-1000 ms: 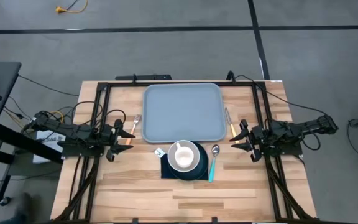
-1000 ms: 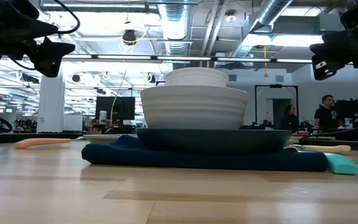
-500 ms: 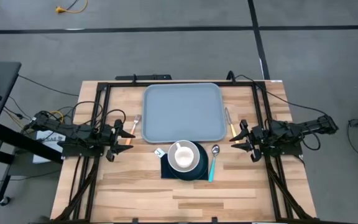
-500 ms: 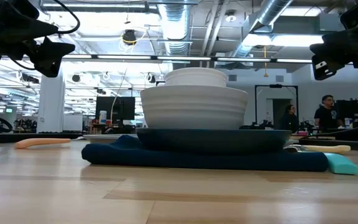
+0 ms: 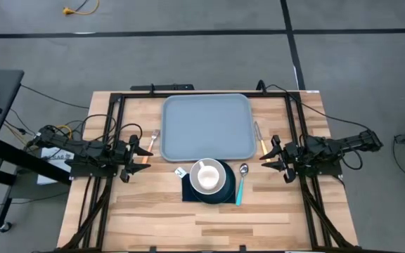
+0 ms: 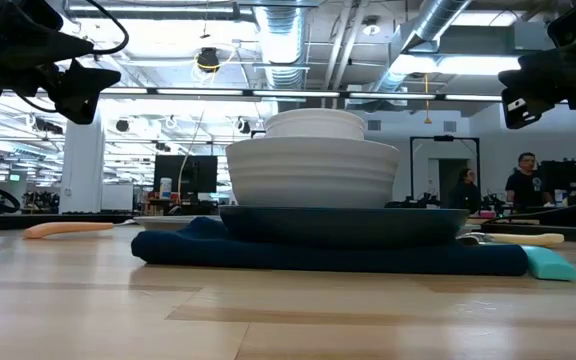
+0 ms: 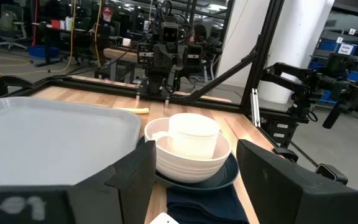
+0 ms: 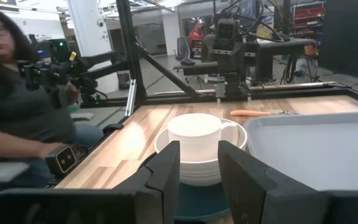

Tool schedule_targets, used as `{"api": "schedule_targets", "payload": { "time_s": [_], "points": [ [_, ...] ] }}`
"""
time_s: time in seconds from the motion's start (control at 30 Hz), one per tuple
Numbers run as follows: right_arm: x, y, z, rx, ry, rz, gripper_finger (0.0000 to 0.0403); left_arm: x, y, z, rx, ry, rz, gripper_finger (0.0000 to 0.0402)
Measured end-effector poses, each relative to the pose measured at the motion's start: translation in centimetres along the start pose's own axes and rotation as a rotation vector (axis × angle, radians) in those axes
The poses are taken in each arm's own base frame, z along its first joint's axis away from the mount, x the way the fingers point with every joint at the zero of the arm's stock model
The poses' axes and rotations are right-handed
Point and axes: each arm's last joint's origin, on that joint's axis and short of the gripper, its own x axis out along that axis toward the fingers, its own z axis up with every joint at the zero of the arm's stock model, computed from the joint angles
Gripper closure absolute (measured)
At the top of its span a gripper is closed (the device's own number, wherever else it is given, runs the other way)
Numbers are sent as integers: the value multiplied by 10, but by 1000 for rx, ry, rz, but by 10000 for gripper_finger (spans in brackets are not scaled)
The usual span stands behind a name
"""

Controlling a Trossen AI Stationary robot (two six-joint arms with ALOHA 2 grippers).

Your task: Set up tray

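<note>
Tray (image 5: 207,127) sits bare at the far middle of the bench (image 5: 153,218). Nothing loaded yet. Left pincer (image 5: 148,150) hovers beside the orange-handled fork (image 5: 150,144), fingers spread, empty. Right pincer (image 5: 266,152) mirrors it beside the yellow-handled knife (image 5: 260,140), also spread and empty.

Stack just near of the tray: mug (image 5: 205,175) in white bowl (image 7: 191,160), on dark plate (image 6: 343,224), on navy napkin (image 6: 328,254); teal-handled spoon (image 5: 241,183) touching its right edge.

Likely first step: grab cutlery. Come straight down on the handle, pinch across its width, and lift clear of the tray rim before moving over.
</note>
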Motion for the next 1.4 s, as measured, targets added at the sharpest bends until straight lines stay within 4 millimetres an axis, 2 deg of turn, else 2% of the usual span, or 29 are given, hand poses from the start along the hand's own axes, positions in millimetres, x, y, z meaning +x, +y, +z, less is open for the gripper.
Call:
{"api": "schedule_targets", "payload": {
  "time_s": [0.87,0.97,1.13,1.4],
  "points": [
    [0,0,0,0,0,0,301,0,0,0,0,0,0,189],
    [0,0,1,-77,-5,-6,301,0,0,0,0,1,0,189],
    [0,1,9,-106,-96,3,301,0,0,0,0,0,0,189],
    [-8,3,39,-137,-406,5,301,0,1,0,50,-6,23,189]
  ]
}}
